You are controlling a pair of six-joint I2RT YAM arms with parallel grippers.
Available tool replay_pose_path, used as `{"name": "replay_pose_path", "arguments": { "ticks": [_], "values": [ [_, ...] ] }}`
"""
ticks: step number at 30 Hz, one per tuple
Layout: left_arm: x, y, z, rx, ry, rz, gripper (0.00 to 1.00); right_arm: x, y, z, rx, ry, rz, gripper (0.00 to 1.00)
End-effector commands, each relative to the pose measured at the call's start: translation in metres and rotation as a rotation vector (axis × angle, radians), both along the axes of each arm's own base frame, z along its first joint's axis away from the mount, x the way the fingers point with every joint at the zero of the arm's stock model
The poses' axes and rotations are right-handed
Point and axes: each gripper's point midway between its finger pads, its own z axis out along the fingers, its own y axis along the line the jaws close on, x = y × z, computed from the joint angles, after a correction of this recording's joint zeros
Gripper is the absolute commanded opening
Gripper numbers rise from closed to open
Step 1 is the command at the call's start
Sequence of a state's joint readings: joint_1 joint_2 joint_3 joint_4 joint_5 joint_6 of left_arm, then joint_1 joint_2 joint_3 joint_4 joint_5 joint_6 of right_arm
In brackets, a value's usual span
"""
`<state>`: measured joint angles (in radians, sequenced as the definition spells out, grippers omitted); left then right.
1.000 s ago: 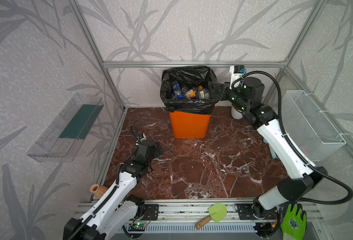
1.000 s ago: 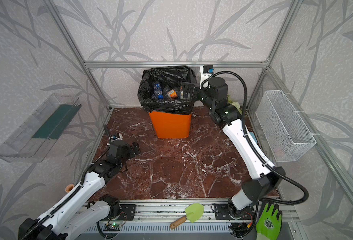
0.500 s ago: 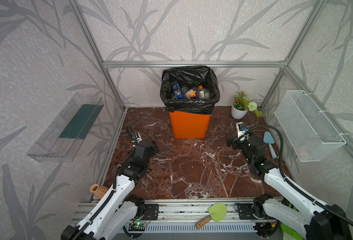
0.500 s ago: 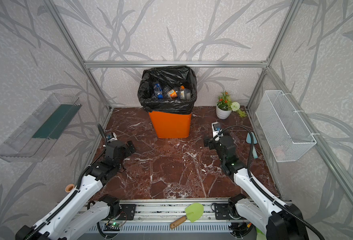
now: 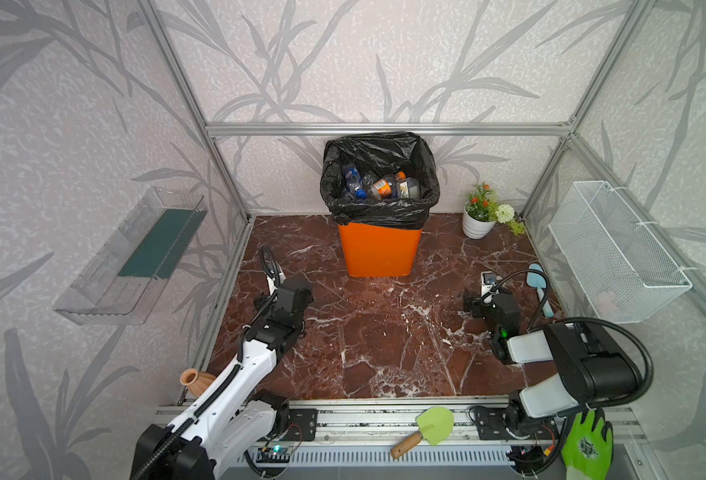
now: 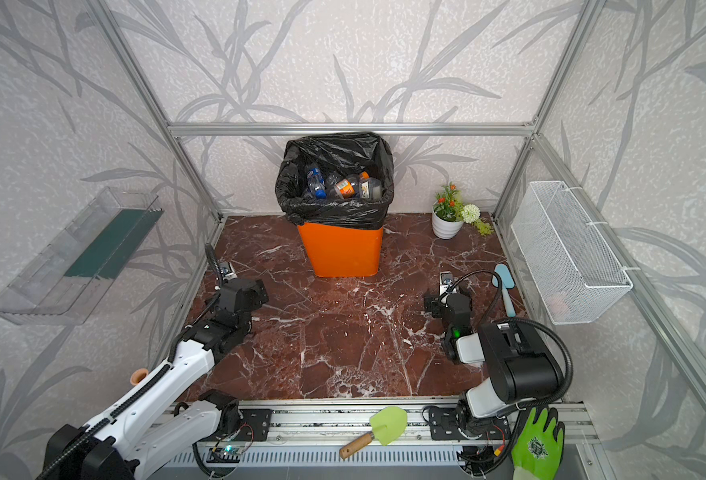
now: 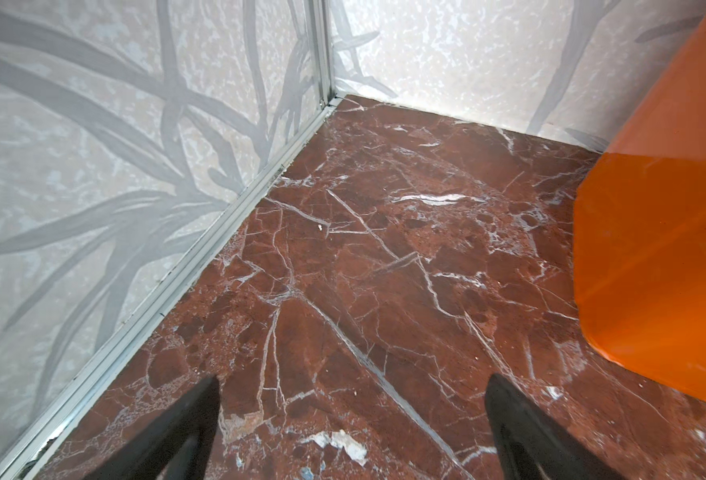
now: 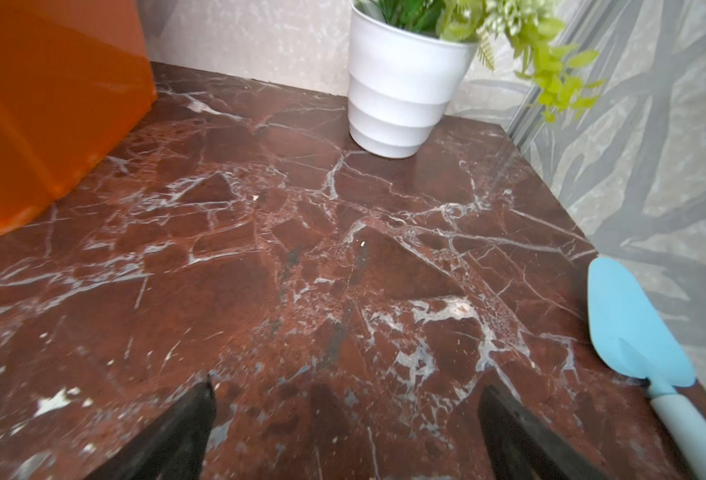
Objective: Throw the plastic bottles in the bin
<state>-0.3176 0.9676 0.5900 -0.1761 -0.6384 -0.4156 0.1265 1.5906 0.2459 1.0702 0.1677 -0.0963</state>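
Note:
The orange bin (image 5: 378, 249) (image 6: 341, 251) stands at the back middle of the marble floor, its black bag folded over the rim. Several plastic bottles (image 5: 380, 187) (image 6: 343, 185) lie inside it, with blue and orange labels showing. No bottle shows on the floor. My left gripper (image 5: 297, 291) (image 6: 256, 293) (image 7: 351, 386) hovers low at the left of the floor, open and empty; the bin's wall (image 7: 654, 249) is at the edge of its wrist view. My right gripper (image 5: 478, 301) (image 6: 432, 303) (image 8: 345, 390) sits low at the right, open, with only bare floor between its fingers.
A white flower pot (image 5: 476, 222) (image 8: 401, 95) stands at the back right. A blue trowel (image 5: 540, 286) (image 8: 633, 332) lies along the right wall under a wire basket (image 5: 617, 245). A clear tray (image 5: 135, 253) hangs on the left wall. A terracotta vase (image 5: 195, 380), green trowel (image 5: 430, 426) and glove (image 5: 586, 444) lie at the front.
My right arm has come away from the bin's rim and folded down low over the right side of the floor. The left gripper has shifted slightly to the left.

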Motion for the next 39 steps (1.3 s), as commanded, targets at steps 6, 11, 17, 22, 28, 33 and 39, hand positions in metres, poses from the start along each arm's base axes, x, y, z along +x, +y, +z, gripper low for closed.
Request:
{"name": "replay_pose_path", "arguments": {
  "ticks": [6,11,17,22,28,33,39],
  "values": [
    [0.023,0.025,-0.001,0.192,-0.017,0.081,0.99,0.030,0.008,0.026,0.051,-0.044,0.021,0.99],
    [0.045,0.035,-0.031,0.156,-0.112,0.029,0.99,0.030,0.008,0.026,0.058,-0.039,0.023,0.99],
    [0.061,0.042,-0.059,0.144,-0.173,-0.044,0.99,0.030,0.006,0.028,0.056,-0.054,0.018,0.99],
    [0.074,0.041,-0.072,0.107,-0.168,-0.093,0.99,0.030,0.007,0.027,0.055,-0.052,0.018,0.99],
    [0.078,0.046,-0.078,0.088,-0.097,-0.077,0.99,0.030,0.008,0.027,0.055,-0.050,0.024,0.99],
    [0.078,0.046,-0.078,0.084,-0.094,-0.080,0.99,0.031,0.010,0.026,0.055,-0.041,0.039,0.99],
    [0.077,0.046,-0.079,0.083,-0.088,-0.079,0.99,0.030,0.010,0.026,0.054,-0.046,0.038,0.99]
  ]
}}
